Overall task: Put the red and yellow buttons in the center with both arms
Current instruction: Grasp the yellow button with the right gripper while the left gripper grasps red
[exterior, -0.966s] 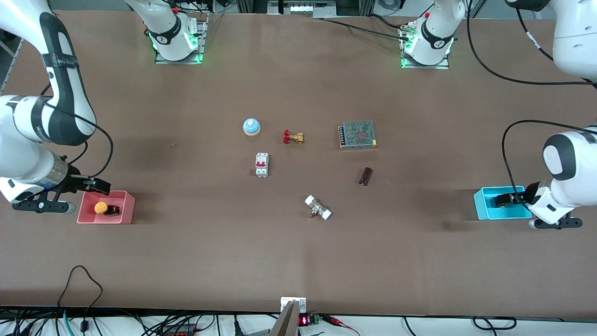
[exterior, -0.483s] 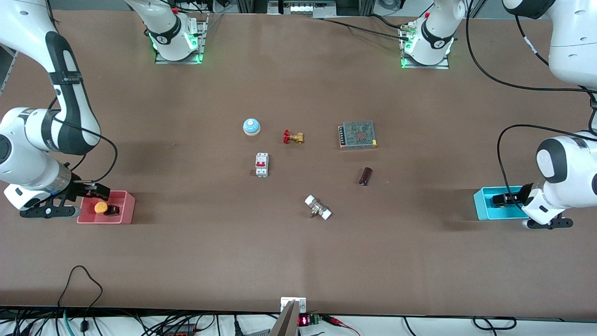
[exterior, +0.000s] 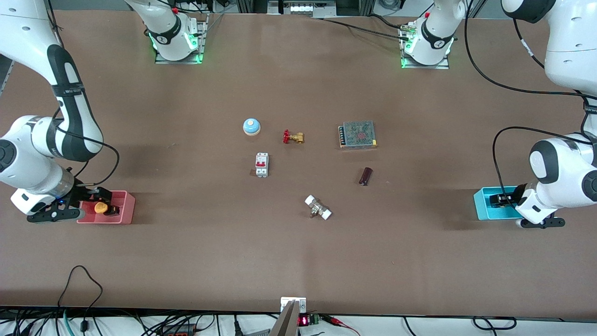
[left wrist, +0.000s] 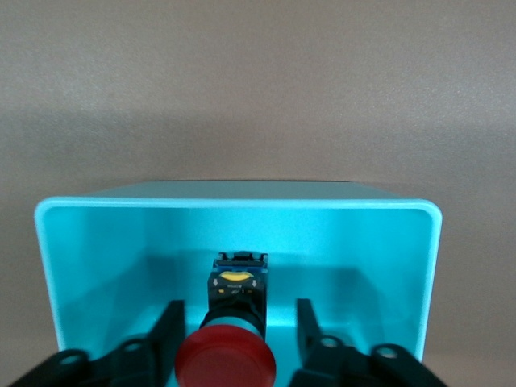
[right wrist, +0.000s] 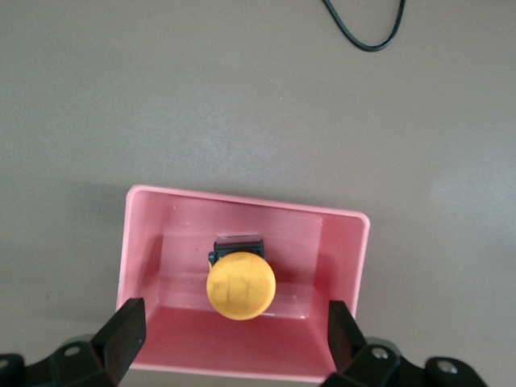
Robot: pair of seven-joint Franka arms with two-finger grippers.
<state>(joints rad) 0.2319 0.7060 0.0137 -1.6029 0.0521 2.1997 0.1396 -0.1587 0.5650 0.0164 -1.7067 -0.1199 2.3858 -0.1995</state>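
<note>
Yellow button (right wrist: pixel 241 285) is sitting in the pink bin (exterior: pixel 127 208) at my right arm's end of the table, and my right gripper (right wrist: pixel 234 334) is hovering over it, fingers spread wide. Red button (left wrist: pixel 226 362) is lying in the cyan bin (left wrist: pixel 242 211) at my left arm's end; my left gripper (left wrist: pixel 235 326) is reaching in, open fingers either side, not touching.
</note>
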